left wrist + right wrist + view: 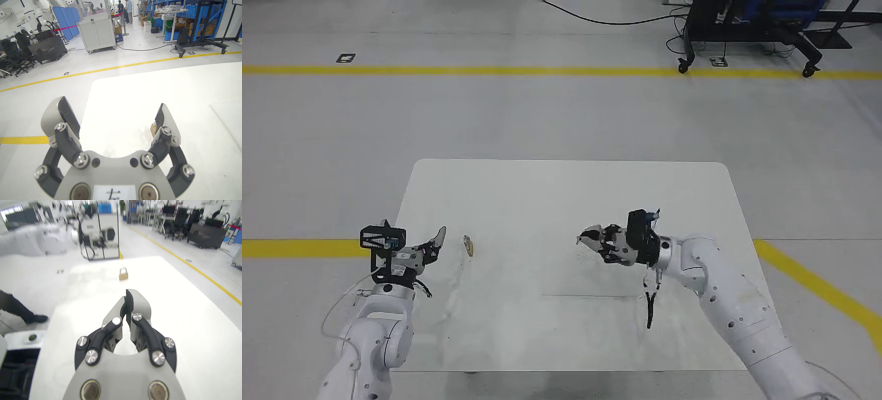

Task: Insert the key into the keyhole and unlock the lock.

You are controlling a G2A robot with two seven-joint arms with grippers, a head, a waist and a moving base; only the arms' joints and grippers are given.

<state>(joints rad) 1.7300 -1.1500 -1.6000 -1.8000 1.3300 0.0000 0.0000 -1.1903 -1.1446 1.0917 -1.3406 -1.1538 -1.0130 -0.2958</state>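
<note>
Tabletop (562,190): carries one lock (469,245), set near the left edge, about midway between the near and far edges. Left tool (434,246): over the left edge at the same depth, between that edge and the lock, pointing toward the far edge. The lock sits lower than the left tool's fingers, not touching them. Right tool (585,240): above the middle of the tabletop, a little toward the right edge, pointing at the left edge, with the lock straight ahead and well apart. The lock is between the two tools, far nearer the left tool.
</note>
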